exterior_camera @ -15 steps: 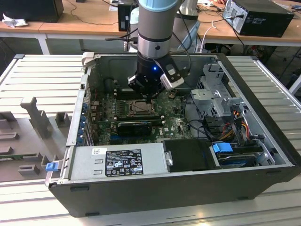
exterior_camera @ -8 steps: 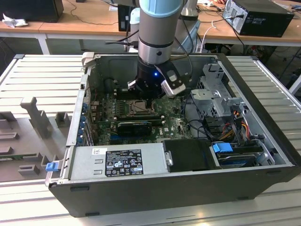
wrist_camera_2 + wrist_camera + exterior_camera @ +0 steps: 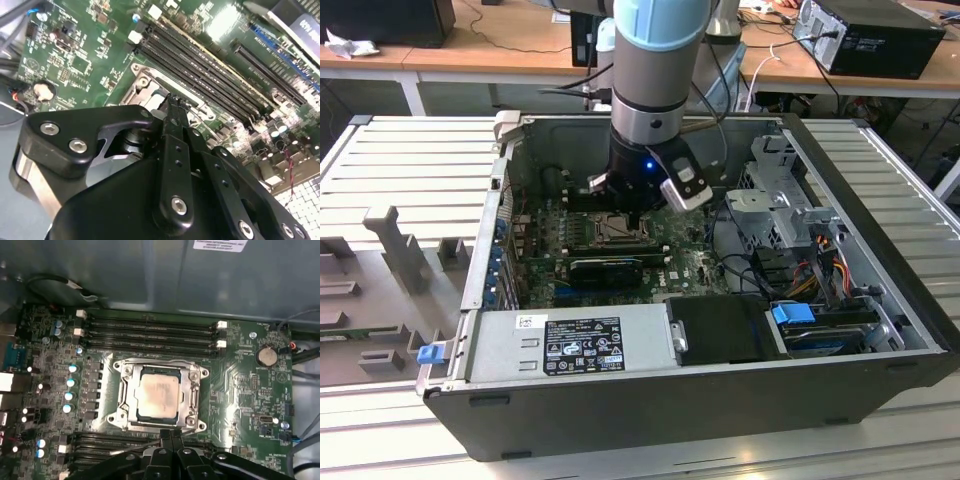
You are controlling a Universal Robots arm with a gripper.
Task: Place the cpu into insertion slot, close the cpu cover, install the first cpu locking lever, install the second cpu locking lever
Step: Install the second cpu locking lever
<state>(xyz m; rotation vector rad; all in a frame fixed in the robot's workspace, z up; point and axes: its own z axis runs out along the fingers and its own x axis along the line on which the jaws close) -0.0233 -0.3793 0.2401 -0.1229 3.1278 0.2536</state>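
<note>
The claw, fingers pressed together and holding nothing, hovers at the insertion slot's edge; the pale cpu sits seated, cpu cover down.

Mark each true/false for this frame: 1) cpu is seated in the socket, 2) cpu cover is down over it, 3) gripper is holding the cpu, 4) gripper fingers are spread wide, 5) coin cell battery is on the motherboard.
1) True. The cpu lies flat inside the insertion slot.
2) True. The cpu cover lies flat as a silvery frame around the chip, whose metal top shows through its window.
3) False. The gripper is at the edge of the socket, apart from the chip, with nothing between its fingers.
4) False. The fingertips sit pressed together.
5) True. A round coin cell battery sits on the green motherboard, beside the memory slots.
</note>
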